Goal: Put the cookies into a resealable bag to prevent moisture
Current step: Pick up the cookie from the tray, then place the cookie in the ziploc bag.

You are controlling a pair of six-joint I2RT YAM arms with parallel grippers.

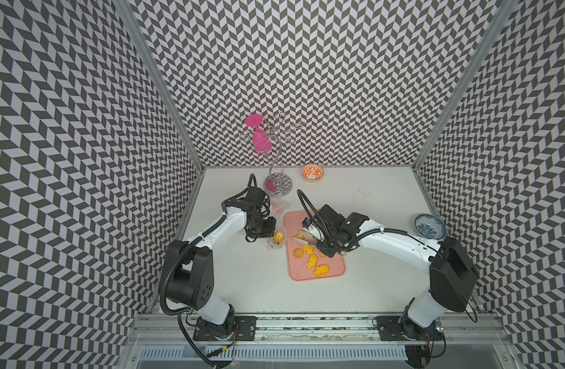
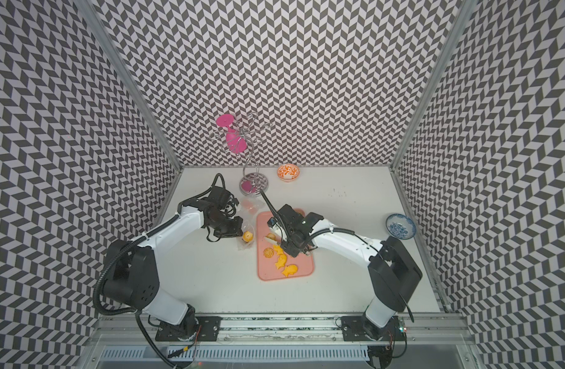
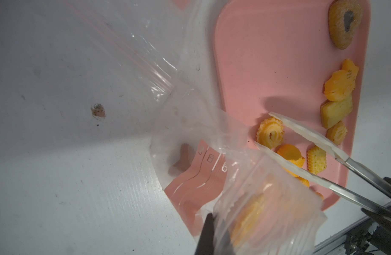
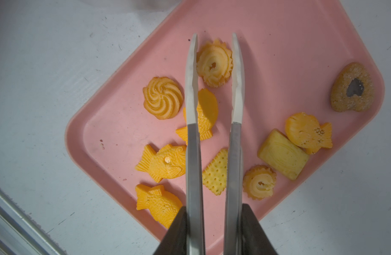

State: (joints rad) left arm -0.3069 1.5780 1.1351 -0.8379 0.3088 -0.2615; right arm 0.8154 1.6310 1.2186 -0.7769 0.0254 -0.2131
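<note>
The right claw (image 4: 214,229) is clamping narrowly on metal tongs (image 4: 192,154), whose white tips are straddling a round swirl cookie (image 4: 214,64) on the pink tray (image 4: 115,123). The other cookies (image 4: 163,163) are lying around it on that tray. The right arm is reaching low over the tray. The left claw (image 3: 212,234) is pinching a clear resealable bag (image 3: 190,123) tight just beside the tray, with a yellow cookie (image 3: 249,218) inside, and its forearm is stretching across the surface (image 3: 57,176).
</note>
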